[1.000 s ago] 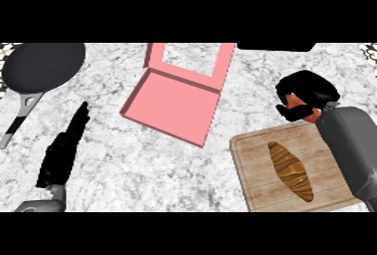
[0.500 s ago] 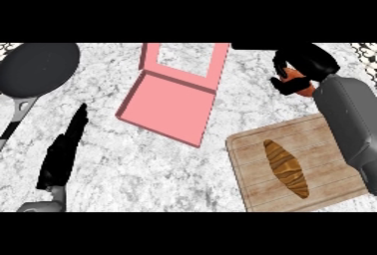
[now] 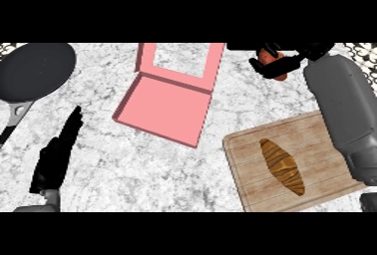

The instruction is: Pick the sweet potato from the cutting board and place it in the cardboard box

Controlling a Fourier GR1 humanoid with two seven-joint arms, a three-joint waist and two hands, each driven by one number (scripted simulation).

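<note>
We see the right hand (image 3: 283,54) at the far right of the counter (image 3: 147,164), fingers curled round the orange sweet potato (image 3: 270,62) — lifted clear, right of the pink cardboard box (image 3: 165,107). The cutting board (image 3: 250,154) lies near right, carrying a brown striped pastry (image 3: 282,166). The left hand (image 3: 57,154) rests near left with straight fingers — a dark pan (image 3: 35,69) sits far left.

Colours on the grey-white marbled counter (image 3: 147,169)

Pink box (image 3: 165,107), dark grey pan (image 3: 35,69) left of it; pale wood board (image 3: 294,169) carries a brown striped pastry (image 3: 282,166); black right hand (image 3: 283,54) holds something orange.
</note>
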